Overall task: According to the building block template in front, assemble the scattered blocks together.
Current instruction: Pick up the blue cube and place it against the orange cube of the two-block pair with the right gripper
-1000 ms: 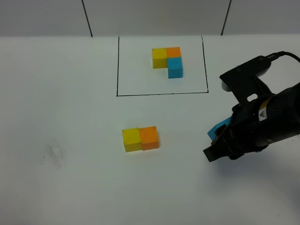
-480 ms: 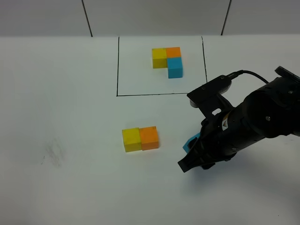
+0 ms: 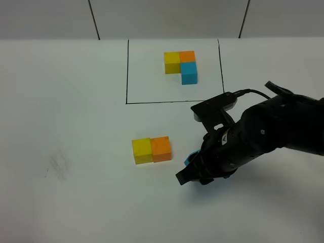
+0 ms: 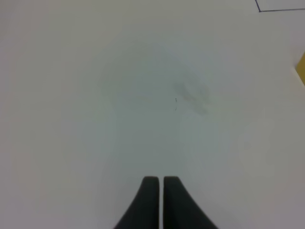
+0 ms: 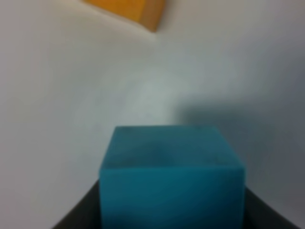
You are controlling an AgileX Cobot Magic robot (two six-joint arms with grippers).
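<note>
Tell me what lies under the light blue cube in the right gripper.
Bare white table shows beyond the light blue cube; an orange cube sits farther off. The spot directly beneath is covered.

Bright even light; soft shadows; rt wrist view blurred, lt wrist view hazy.

No legible text or markings.

FREE: bare white tabletop (image 3: pixel 76 126) is being left open left of the matte yellow cube (image 3: pixel 142 151) | OBSTACLE: joined matte orange cube (image 3: pixel 161 148) | BLOCKED: right side is being occupied by the black right arm (image 3: pixel 263 134)
</note>
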